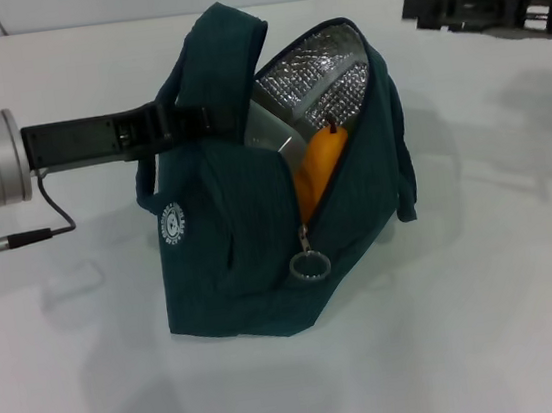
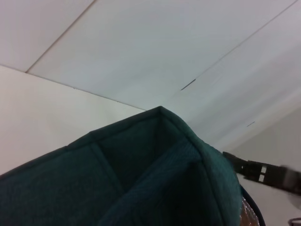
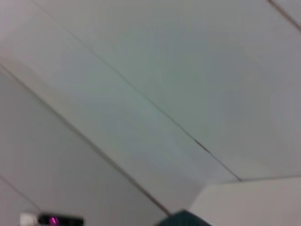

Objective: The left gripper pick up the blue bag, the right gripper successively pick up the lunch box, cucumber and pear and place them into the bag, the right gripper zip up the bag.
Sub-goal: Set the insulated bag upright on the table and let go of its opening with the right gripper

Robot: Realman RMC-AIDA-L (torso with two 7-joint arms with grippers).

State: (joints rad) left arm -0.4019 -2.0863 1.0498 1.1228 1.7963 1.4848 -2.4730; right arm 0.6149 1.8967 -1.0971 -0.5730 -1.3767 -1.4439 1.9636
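The bag [image 1: 233, 262] is dark teal with a quilted silver foil lining, a white round logo and a silver zip ring. The pear [image 1: 317, 169] is orange-yellow.

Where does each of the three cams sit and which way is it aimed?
Head: high on the body, looking down at the blue bag on the table; left gripper at its handle, right gripper far right.
Left wrist: right behind the bag fabric, aimed past it at the wall; distant right gripper shows.
Right wrist: aimed up at the wall panels; no fingers visible.
Shared: bag, right gripper.
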